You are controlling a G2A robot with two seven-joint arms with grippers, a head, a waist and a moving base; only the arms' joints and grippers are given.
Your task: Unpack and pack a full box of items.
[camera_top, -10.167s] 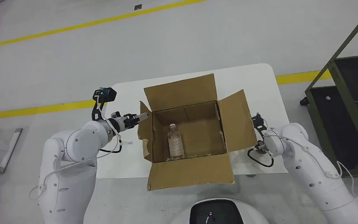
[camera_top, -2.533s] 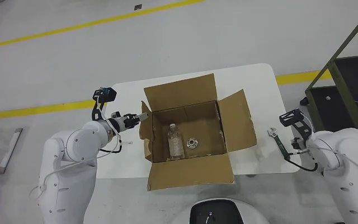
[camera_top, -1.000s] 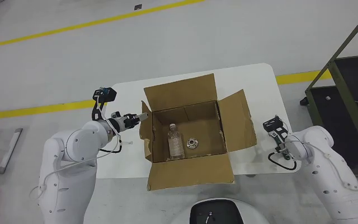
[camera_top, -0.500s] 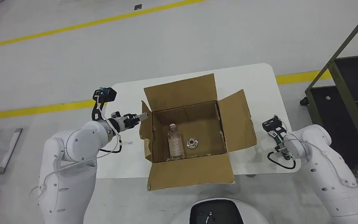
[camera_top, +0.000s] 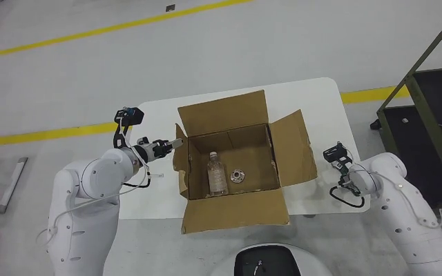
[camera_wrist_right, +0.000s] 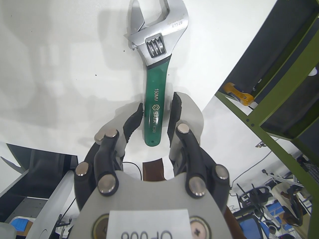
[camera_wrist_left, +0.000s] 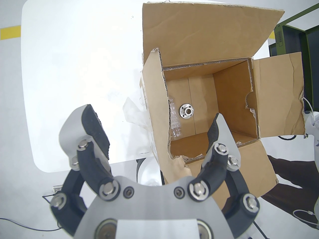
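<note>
inside the right claw (camera_wrist_right: 157, 103): the green handle of the wrench (camera_wrist_right: 157, 75) lies flat on the white table (camera_wrist_right: 62, 50), with its silver head pointing away from the claw.
right claw: open, with one finger on each side of the handle, very close but not squeezing it yet, as far as i can tell.
how to grab well: i think the claw should shut straight and firm on the handle, then lift slowly. the heavy head is far from the fingers, so the wrench may tip or spin if the hold is weak.
where it should go: the box (camera_top: 224, 114), well off to the side of the right claw.
inside the box: a clear bottle (camera_top: 216, 174) lying down, and a small round metal part (camera_top: 237, 175) just beside it. the bare floor of the box looks like the best spot for the wrench.
in the way: the side flap (camera_top: 298, 148) stands between the right claw and the box, so the wrench must go up and over it. the table edge and a green rack (camera_wrist_right: 261, 115) are near the claw too.
left claw (camera_wrist_left: 152, 115): open and holding nothing, just beside the other side flap (camera_top: 180, 164) of the box.
</note>
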